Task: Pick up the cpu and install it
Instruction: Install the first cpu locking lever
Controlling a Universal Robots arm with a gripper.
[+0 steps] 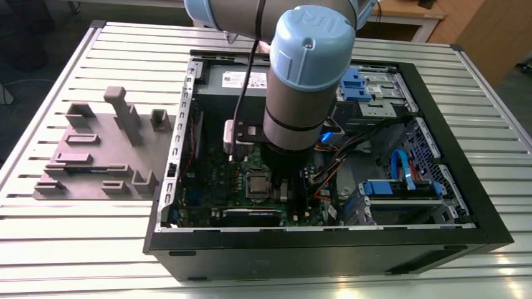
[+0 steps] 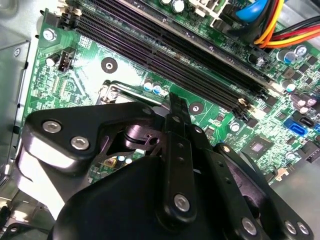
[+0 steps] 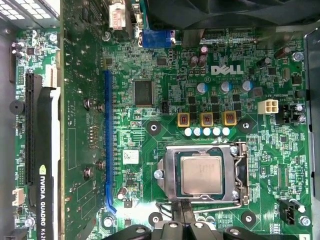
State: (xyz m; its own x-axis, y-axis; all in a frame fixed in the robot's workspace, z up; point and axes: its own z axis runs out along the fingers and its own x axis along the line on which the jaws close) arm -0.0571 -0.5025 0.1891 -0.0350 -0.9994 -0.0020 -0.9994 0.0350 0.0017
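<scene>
Inside the socket (image 3: 202, 172) sits the cpu (image 3: 201, 173); just beside it the gripper (image 3: 182, 220), fingers together, holds nothing.

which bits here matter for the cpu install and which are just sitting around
In the job:
- cpu, lying in its socket on the motherboard
- gripper, just above the socket

Lying about:
- grey fixture blocks beside the case
- graphics card
- blue drive brackets

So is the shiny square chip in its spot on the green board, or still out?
In. In the first wrist view the cpu lies flat inside the metal socket frame on the motherboard, its edges lined up with the frame.
</scene>
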